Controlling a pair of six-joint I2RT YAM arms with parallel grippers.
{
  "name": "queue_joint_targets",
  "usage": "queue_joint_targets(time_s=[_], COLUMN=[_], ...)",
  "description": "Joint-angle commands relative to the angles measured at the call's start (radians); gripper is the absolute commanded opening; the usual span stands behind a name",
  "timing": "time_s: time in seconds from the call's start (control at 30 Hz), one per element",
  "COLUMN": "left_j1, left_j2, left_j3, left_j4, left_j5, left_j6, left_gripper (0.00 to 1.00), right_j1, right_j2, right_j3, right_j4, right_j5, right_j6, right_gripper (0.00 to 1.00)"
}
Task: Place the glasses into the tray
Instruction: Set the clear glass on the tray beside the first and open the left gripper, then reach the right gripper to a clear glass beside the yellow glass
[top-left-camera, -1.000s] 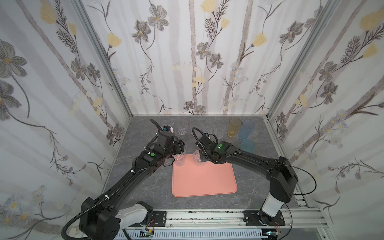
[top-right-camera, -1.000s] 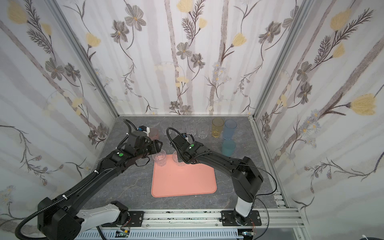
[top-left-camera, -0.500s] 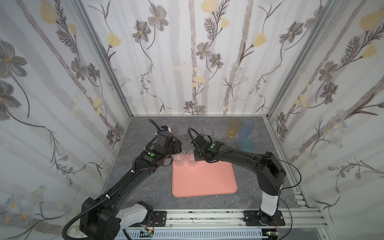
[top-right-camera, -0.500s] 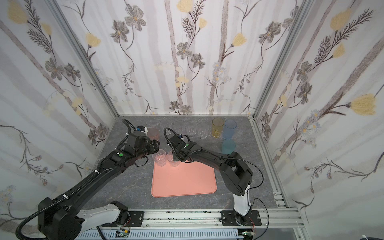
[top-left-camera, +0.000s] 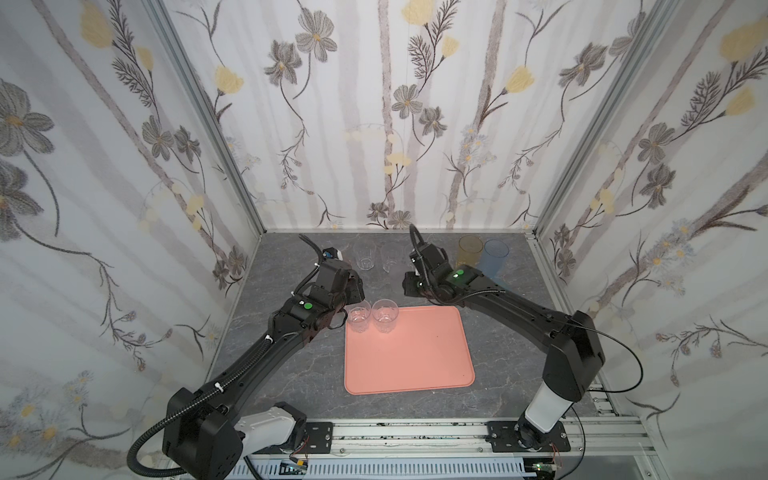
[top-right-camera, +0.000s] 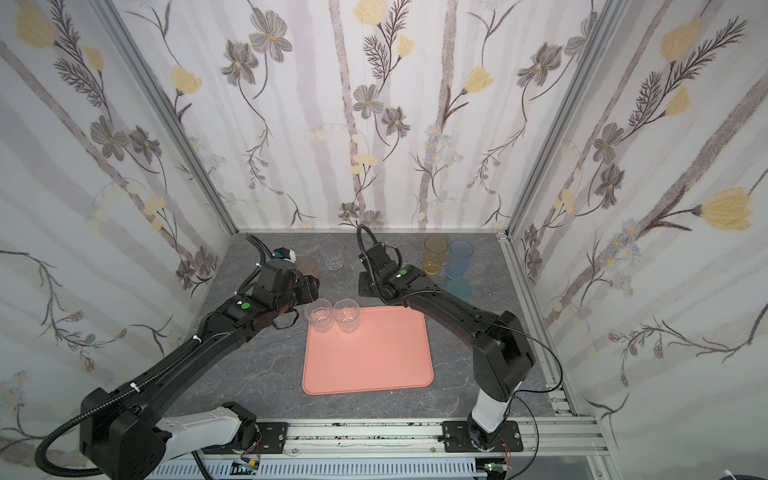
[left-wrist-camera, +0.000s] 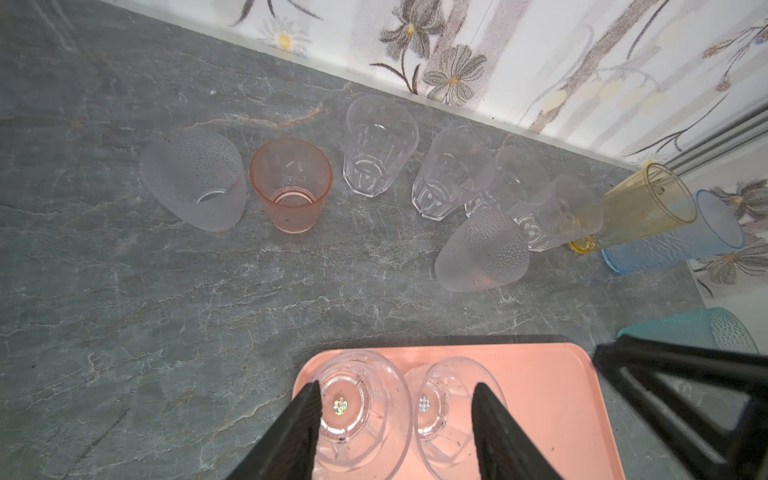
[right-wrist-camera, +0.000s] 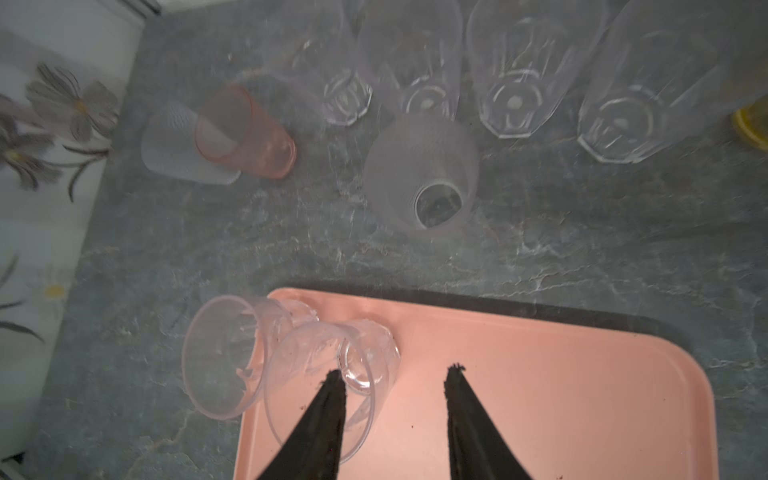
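Both pincers spread and empty, left gripper (left-wrist-camera: 397, 432) close by the two clear glasses (top-left-camera: 360, 319) standing in the tray's (top-left-camera: 415, 365) far left corner, right gripper (right-wrist-camera: 392, 378) just beside them, remaining glasses (left-wrist-camera: 378, 149) on the table (top-left-camera: 291, 374) by the back wall; they look light, rigid, slick, so I'd pinch across the wall near the rim, gently.

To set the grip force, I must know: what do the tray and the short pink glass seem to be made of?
Tray: likely plastic, matte salmon; even colour, no glare, moulded rounded rim. Short pink glass: translucent, smooth; plastic or tinted glass, cannot tell.
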Motion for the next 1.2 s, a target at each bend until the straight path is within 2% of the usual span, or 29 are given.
queue_joint_targets(time_s=[0.0,0.07,0.23,0.33,0.43,0.6,0.8,1.17], left_j1=[-0.064,-0.115,-0.183,-0.206,-0.224,-0.231,-0.235,-0.243], left_j2=[0.061,0.105,0.164,0.195,0.223,0.244,0.261,0.267], left_j3=[0.041,0.062,0.036,0.017,0.012,-0.023,-0.059,-0.089], left_j4=[0.026,0.060,0.225,0.299,0.312,0.359,0.441,0.496], left_j5=[-0.161,-0.191,-0.180,-0.114,-0.074,-0.030,-0.037,-0.036], left_j6=[0.044,0.078,0.141,0.177,0.176,0.167,0.211,0.237], left_gripper=[0.63,0.65,0.70,0.71,0.72,0.72,0.72,0.72], right_j1=[-0.071,-0.127,-0.218,-0.246,-0.277,-0.323,-0.360,-0.374], right_j2=[-0.021,0.001,0.088,0.151,0.175,0.216,0.277,0.398], right_j3=[-0.042,-0.017,0.095,0.167,0.167,0.159,0.168,0.246], right_j4=[0.095,0.097,0.073,0.007,-0.001,0.008,0.026,0.038], right_j5=[-0.098,-0.144,-0.129,-0.034,0.029,0.017,-0.004,-0.003], right_j6=[0.039,0.039,0.063,0.058,0.052,0.044,0.045,0.053], right_gripper=[0.42,0.43,0.43,0.43,0.43,0.43,0.43,0.38])
